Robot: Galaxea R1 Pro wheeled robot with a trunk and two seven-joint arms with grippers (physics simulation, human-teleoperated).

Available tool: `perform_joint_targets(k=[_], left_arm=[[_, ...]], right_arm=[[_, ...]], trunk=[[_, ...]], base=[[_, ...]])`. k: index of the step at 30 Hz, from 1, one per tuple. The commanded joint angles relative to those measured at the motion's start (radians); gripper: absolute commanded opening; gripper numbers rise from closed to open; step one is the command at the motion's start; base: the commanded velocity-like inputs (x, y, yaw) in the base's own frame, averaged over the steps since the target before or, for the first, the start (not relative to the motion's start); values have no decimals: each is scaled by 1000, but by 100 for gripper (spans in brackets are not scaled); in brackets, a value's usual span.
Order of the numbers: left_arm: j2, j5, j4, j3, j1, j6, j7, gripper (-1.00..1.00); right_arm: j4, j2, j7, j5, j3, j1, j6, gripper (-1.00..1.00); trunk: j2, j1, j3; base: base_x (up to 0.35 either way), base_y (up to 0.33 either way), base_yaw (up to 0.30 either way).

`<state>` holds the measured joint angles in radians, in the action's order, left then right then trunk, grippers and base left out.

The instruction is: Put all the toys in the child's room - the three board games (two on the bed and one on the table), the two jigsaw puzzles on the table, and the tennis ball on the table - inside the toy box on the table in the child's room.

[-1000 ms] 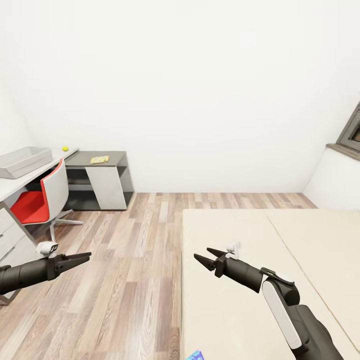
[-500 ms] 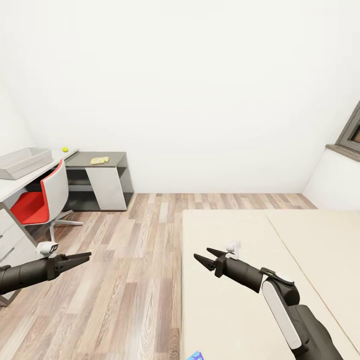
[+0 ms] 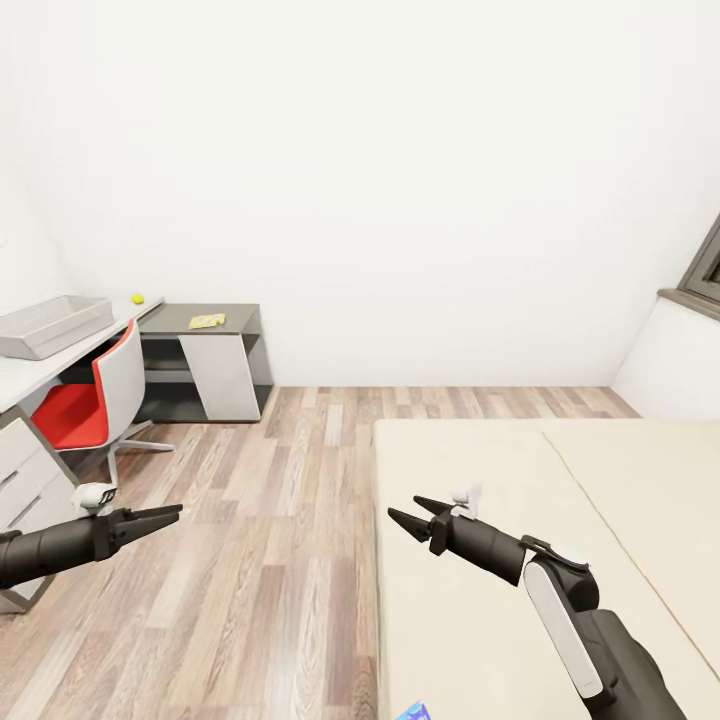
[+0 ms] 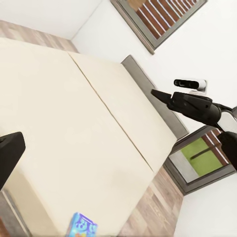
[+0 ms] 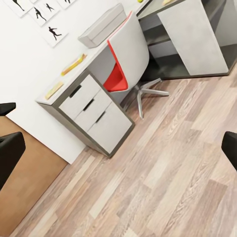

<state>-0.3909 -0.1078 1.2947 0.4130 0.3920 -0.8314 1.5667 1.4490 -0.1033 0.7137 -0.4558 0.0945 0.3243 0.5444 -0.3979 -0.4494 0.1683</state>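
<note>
A: While facing the far white wall, holds the dark left arm [image 3: 50,545] and the dark right arm [image 3: 490,548] forward. Left jaws over the wood plank floor [image 3: 250,560], right jaws over the wide cream mattress of the bed [image 3: 480,470]. Spread or shut?

B: Right jaws plainly apart, gripping nothing. Left jaws apart too and empty, going by the dark finger [image 4: 10,158] sitting at the very edge of the left wrist view. Harder to read from the head view.

A: Nearest toy?

B: Small blue board game box [image 3: 412,713], flat on the mattress near the bed's floor-side edge. Lies back toward the robot's own base from the right jaws, slightly to their left. Closer to the right arm, probably a job for that side.

A: Long axis?

B: Cannot tell. Cut off by the frame edge in the head view, and again [image 4: 83,225] in the left wrist view.

A: And the drop point?

B: Shallow light grey toy box [image 3: 55,325] on the long white-topped bench [image 3: 20,375], well apart from both jaws, off to the left past the red-seated swivel chair [image 3: 70,415]. Small yellow-green tennis ball [image 3: 138,298] just beyond the tray, at the bench's far end.

A: Anything else unclear?

B: Flat yellow thing [image 3: 207,321] on the lower dark grey side desk [image 3: 235,318]: too small to call game or puzzle. Likewise two thin yellow-orange flats [image 5: 74,64] on the bench top above the white drawers [image 5: 94,111], seen edge-on from the right wrist.
</note>
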Motion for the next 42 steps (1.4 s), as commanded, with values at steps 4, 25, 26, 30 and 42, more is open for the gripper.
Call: perform_joint_targets(k=[4,25,26,30,42], left_arm=[[0,0,0,0,1,-11,4,100],[-3,0,-1,1,1,-11,4,100],[-3,0,-1,0,1,-11,4,100],[-3,0,0,0,1,-11,4,100],[-3,0,0,1,1,-11,4,100]], right_arm=[[0,0,-3,-9,1,1,8,100],[0,2,-3,-8,1,1,8,100],[-1,2,-3,-8,1,1,8,100],[0,2,-3,-8,1,1,8,100],[2,1,-2,-10,1,1,7,100]], trunk=[[-2,-1,2],[-2,-1,2],[-2,-1,2],[-2,-1,2],[-2,-1,2]], base=[[0,271,0],[0,282,0],[0,284,0],[0,284,0],[2,267,-13]])
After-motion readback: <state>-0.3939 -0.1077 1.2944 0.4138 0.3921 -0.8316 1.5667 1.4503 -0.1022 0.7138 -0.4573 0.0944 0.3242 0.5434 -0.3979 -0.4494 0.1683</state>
